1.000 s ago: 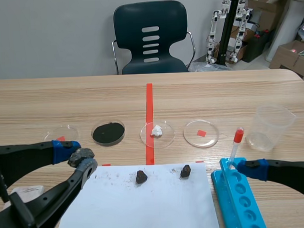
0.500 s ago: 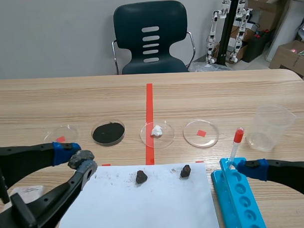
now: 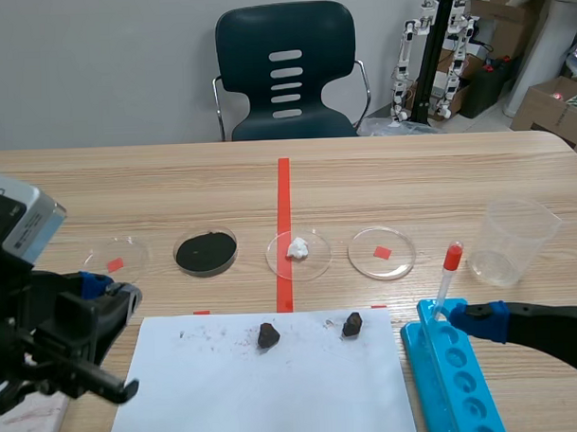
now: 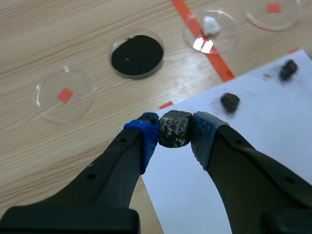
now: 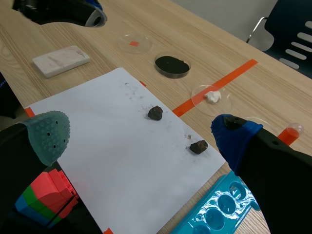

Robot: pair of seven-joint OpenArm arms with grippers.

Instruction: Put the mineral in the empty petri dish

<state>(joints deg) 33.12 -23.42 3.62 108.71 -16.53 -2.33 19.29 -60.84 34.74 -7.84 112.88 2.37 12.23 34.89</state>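
- Two arms logged. Your left gripper (image 4: 175,130) is clamped on a speckled grey mineral (image 4: 174,127), pinched between its blue pads, over the edge of the white paper (image 3: 266,397).
- In the scene view that arm sits at the lower left; the mineral cannot be seen there.
- Your right gripper (image 5: 141,136) stands wide open, holding nothing, at the lower right beside the blue tube rack (image 3: 456,385).
- Empty dishes: left petri dish (image 3: 116,252) at middle left, right petri dish (image 3: 382,253) right of centre.
- Between them sit the black-powder dish (image 3: 205,251) and the white-lump dish (image 3: 298,254).
- Two small dark stones (image 3: 268,335) lie on the paper.
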